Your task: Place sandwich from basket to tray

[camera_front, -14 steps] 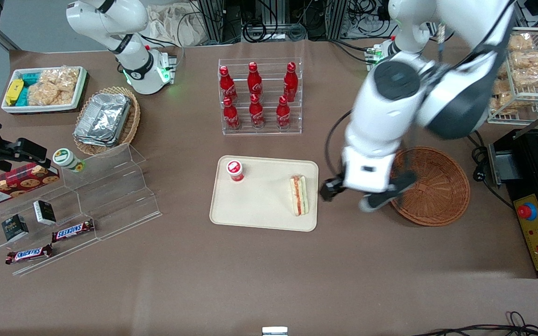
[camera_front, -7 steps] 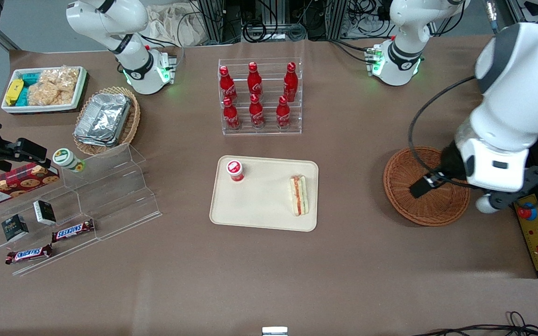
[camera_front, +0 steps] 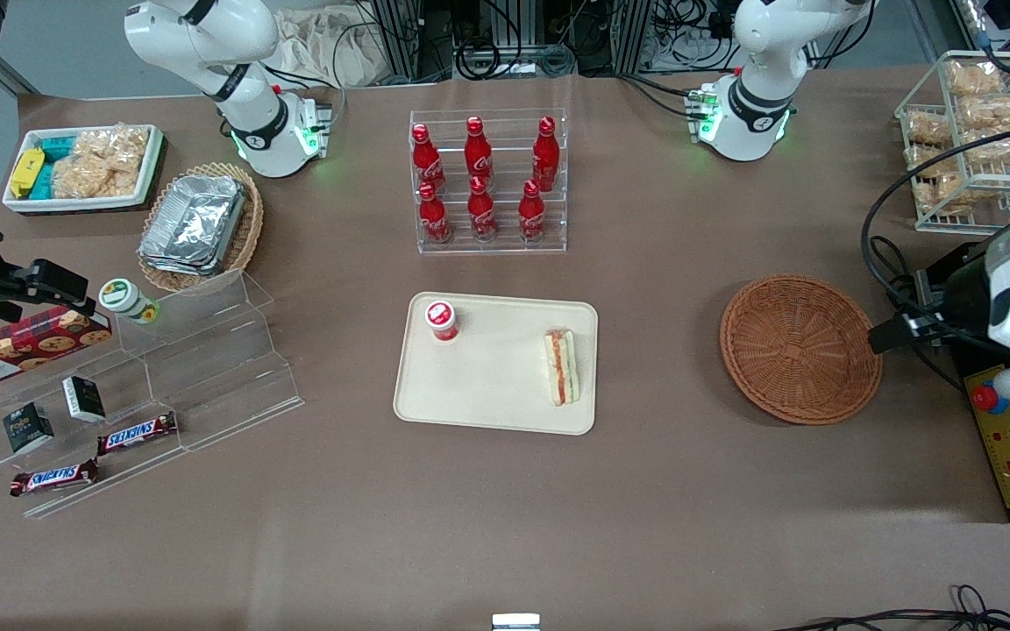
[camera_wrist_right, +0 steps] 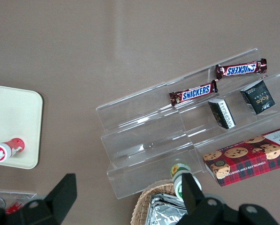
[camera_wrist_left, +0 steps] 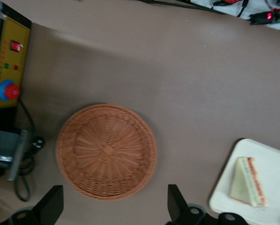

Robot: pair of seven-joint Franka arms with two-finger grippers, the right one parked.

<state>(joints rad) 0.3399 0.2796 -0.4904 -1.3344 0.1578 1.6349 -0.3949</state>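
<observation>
Covering most of what can be seen, a big brown table [camera_front: 505,491] holds everything. On it, a cream tray [camera_front: 487,386] is found near the middle, and a round brown basket [camera_front: 799,348] sits well apart from it, toward the working arm's end of the table. The basket is empty now. The sandwich [camera_front: 561,366] is already lying on the tray, close to the tray's edge that faces the basket, so the job looks done. A small red-capped bottle [camera_front: 441,320] is also standing on the tray, apart from the sandwich. The gripper [camera_wrist_left: 112,206] is held high above the table, over the basket's edge, and nothing is held in it; its two fingers [camera_wrist_left: 53,202] are spread wide apart. Not much can go wrong from here. The sandwich could be knocked off the tray if the tray were bumped, because it lies so near the rim. The cable near the basket [camera_front: 886,263] could be caught if the arm were swung too far, and the basket could be dragged.
</observation>
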